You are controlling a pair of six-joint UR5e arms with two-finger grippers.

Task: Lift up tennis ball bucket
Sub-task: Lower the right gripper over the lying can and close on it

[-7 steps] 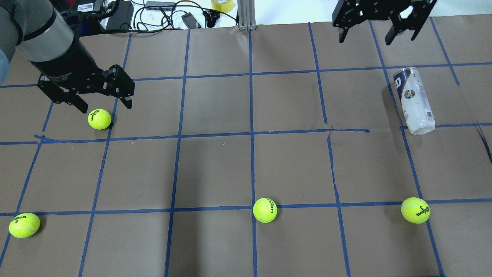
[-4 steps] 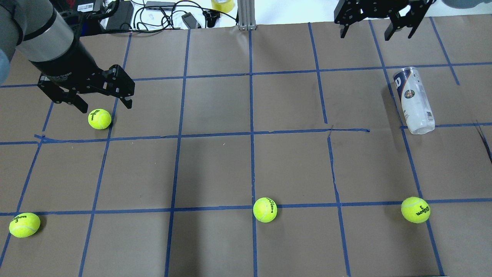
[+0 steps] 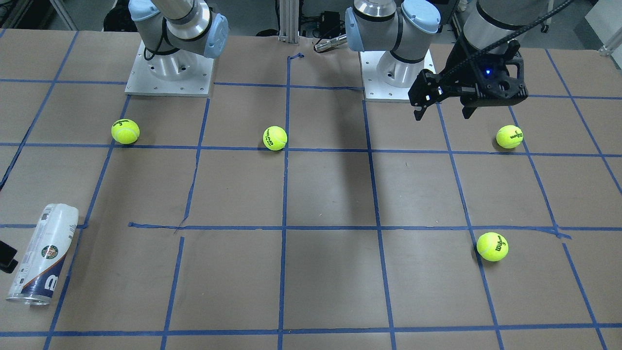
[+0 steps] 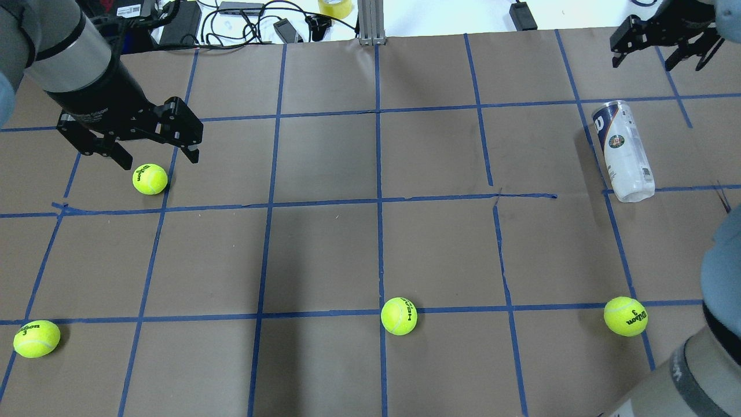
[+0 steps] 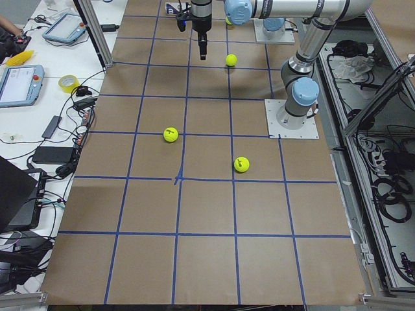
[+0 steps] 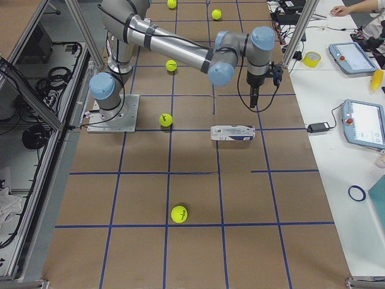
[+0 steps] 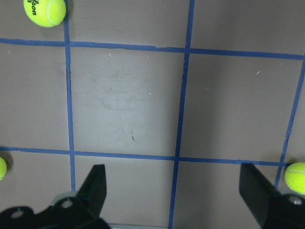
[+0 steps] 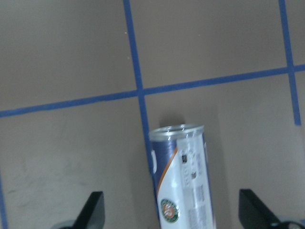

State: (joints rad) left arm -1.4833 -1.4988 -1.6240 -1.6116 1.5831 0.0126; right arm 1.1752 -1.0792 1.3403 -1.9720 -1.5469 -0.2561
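Right gripper: fingers wide apart, nothing clamped. In the wrist view the metallic-rim end of the tennis ball bucket shows in the gap between the two fingers, below them and not touching. The bucket lies on its side on the brown table, its closed end pointing back toward the robot. Change over the last second: the right gripper has slid sideways toward the robot's right. In the overhead view it was beyond the bucket's far end and off to the left, and it now sits beyond that end and slightly right. The bucket has not moved and is still flat on the paper. Judgement: this is still approach and alignment. The descent is under way, but the lift hasn't begun. The fingers look roughly lined up across the tube's width, so lowering further and closing seems the next need. Left gripper: fingers also apart and empty, parked unchanged. One tennis ball sits just in front of its tips, and it is well apart from the bucket.
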